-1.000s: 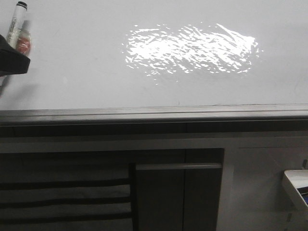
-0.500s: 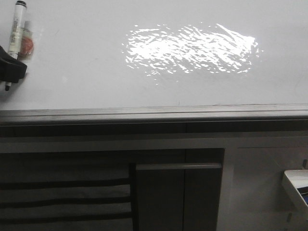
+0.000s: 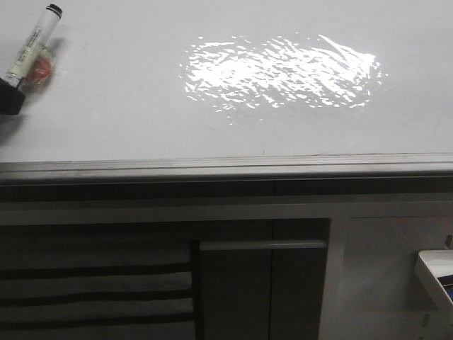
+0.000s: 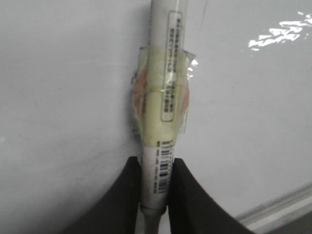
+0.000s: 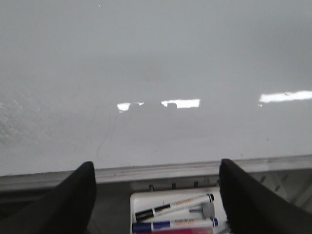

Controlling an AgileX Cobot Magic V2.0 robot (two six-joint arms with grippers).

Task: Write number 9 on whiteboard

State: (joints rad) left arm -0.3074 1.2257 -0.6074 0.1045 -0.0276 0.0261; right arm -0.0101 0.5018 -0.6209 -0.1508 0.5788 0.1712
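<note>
The whiteboard (image 3: 127, 120) fills the upper front view, glossy white with a bright glare. No number 9 shows on it in any view. My left gripper (image 3: 6, 98) is at the far left edge, shut on a white marker (image 3: 32, 44) that is wrapped in tape and tilts up to the right. In the left wrist view the black fingers (image 4: 122, 204) clamp the marker (image 4: 163, 87) against the whiteboard (image 4: 63, 73); its writing tip is hidden. My right gripper (image 5: 156, 170) is open and empty, low before the whiteboard (image 5: 156, 63).
A grey metal rail (image 3: 226, 167) runs along the board's lower edge, with dark cabinet panels (image 3: 262, 290) below. A white tray (image 3: 435, 273) at the lower right, also in the right wrist view (image 5: 146, 201), holds several markers (image 5: 173, 205).
The left gripper has slid left, further out of the front view. The marker has tilted so its top end leans right; its lower tip, seen half a second ago, is hidden.
</note>
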